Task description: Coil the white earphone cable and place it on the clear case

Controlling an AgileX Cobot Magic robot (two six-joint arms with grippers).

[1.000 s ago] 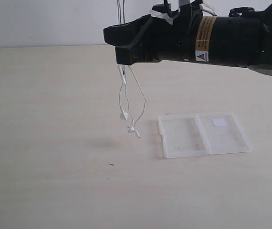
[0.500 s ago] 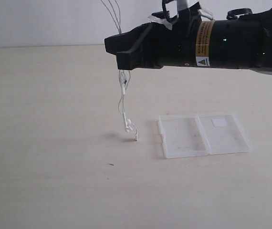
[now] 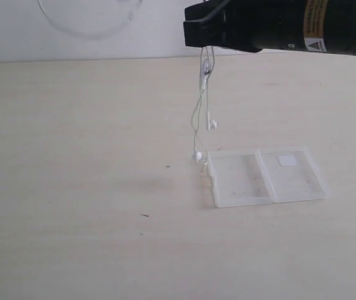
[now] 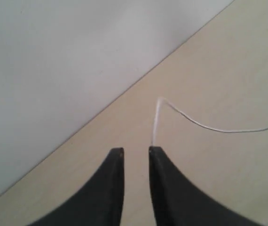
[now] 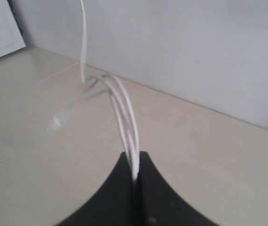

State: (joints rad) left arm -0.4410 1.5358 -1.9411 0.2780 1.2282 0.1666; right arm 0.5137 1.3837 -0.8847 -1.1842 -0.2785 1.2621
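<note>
The white earphone cable [image 3: 202, 87] hangs in a bunch from my right gripper [image 3: 198, 31], high over the table. One earbud [image 3: 211, 123] dangles in the air. The other earbud [image 3: 198, 156] hangs at the left edge of the clear case [image 3: 240, 181], which lies open and flat with its white sticker [image 3: 286, 160] on the right half. In the right wrist view my right gripper [image 5: 135, 157] is shut on several cable strands [image 5: 124, 113]. My left gripper [image 4: 135, 149] is open, and a cable strand [image 4: 195, 123] runs past one fingertip, not between the jaws.
A faint blurred loop of cable [image 3: 90, 25] swings against the white wall at the back left. The pale wooden table [image 3: 72, 187] carries a small dark speck [image 3: 144, 215]. My left gripper does not show in the exterior view.
My right arm has moved right and upward with the cable. The earbuds have swung from the table left of the case to its left edge, and a loop now swings at the upper left.
</note>
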